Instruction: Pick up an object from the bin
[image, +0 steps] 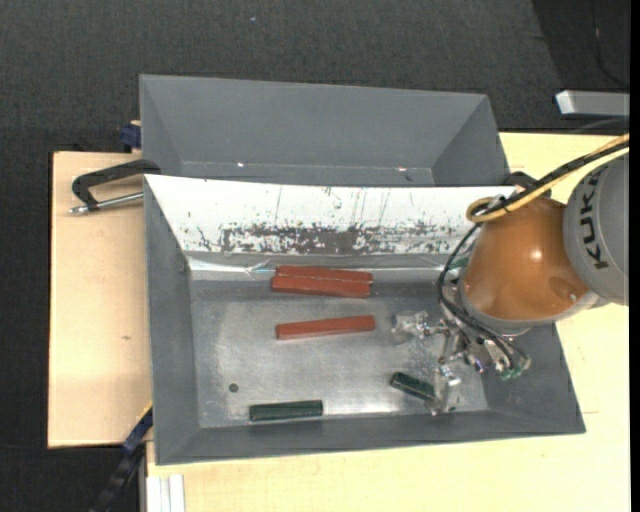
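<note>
My gripper (447, 384) is low in the bin's front right part, under the orange wrist cover. A short dark green block (408, 384) lies on the bin floor right beside it, on its left, with the block's right end at the gripper's tip. Whether the gripper touches or grips the block cannot be told. A red bar (325, 327) lies flat in the middle of the bin, well to the gripper's left.
A second red bar (322, 282) lies along the foot of the back wall. A longer dark green bar (286, 410) rests by the front wall, left of centre. A small dark dot (233, 389) sits on the floor near it.
</note>
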